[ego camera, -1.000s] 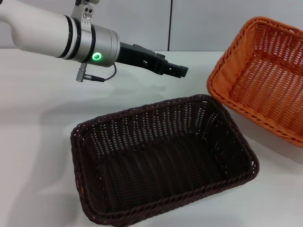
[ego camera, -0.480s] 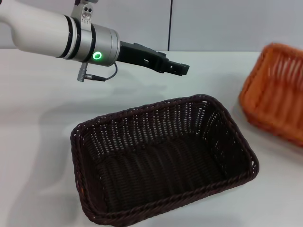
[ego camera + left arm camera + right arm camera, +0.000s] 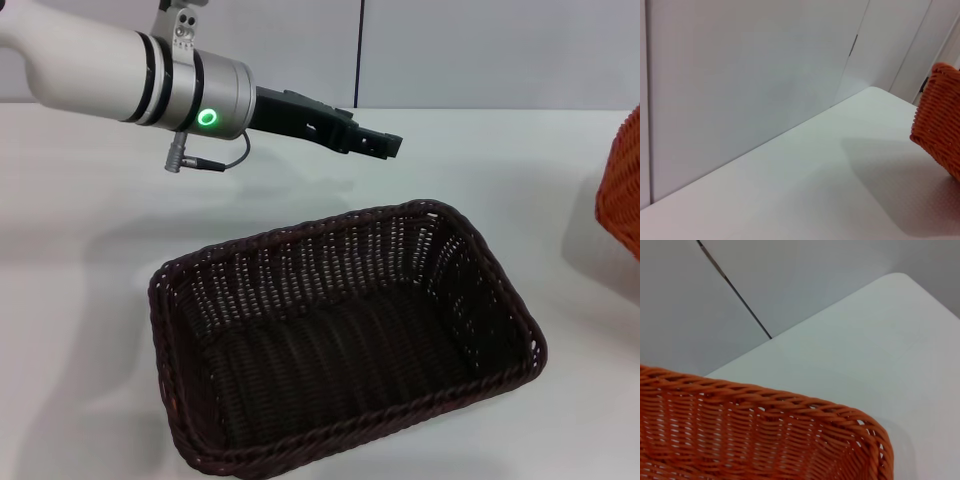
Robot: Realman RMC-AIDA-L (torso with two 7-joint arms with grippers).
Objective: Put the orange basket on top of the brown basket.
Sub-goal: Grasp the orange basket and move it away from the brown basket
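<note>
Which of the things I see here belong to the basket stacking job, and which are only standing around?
Belonging to the job:
- orange basket, only a piece showing at the head view's right edge
- brown basket, open side up on the table
- left gripper, above the table behind the brown basket

Only around:
- white table
- grey wall panels behind it

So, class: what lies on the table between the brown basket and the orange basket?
Nothing: the head view shows bare table between brown basket and orange basket.
</note>
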